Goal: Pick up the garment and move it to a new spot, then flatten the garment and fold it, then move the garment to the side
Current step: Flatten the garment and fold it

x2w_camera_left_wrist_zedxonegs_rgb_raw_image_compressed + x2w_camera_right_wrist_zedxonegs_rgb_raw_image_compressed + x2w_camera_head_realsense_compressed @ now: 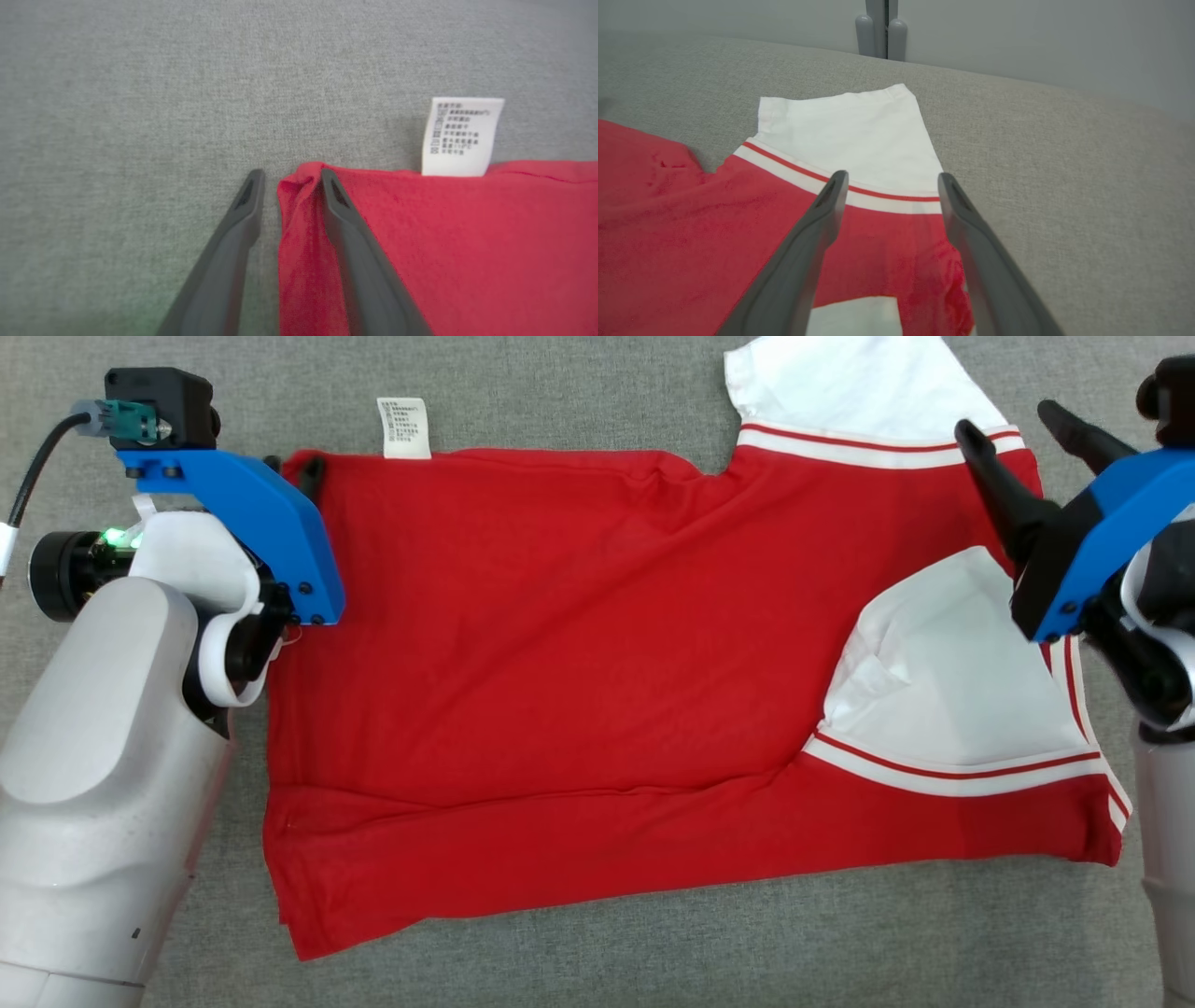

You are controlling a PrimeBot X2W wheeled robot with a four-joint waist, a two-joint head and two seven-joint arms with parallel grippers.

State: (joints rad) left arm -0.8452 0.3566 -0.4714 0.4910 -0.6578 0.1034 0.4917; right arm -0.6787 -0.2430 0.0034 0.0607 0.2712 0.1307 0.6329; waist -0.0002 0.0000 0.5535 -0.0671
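Note:
The garment (560,644) is a red shirt with white sleeves, lying folded lengthwise and nearly flat on the grey fabric surface. My left gripper (294,467) is down at its far left corner. In the left wrist view the left gripper (292,179) straddles that bunched corner (299,205): one finger rests on the cloth, the other on the grey surface, and a gap still shows between them. My right gripper (1008,420) hovers open over the garment's right end, and in the right wrist view the right gripper (892,177) frames the striped seam of the far white sleeve (850,135).
A white care label (403,427) sticks out past the garment's far edge, close to my left gripper. One white sleeve (952,663) is folded onto the red body. A grey wall with a vertical post (880,28) stands beyond the surface.

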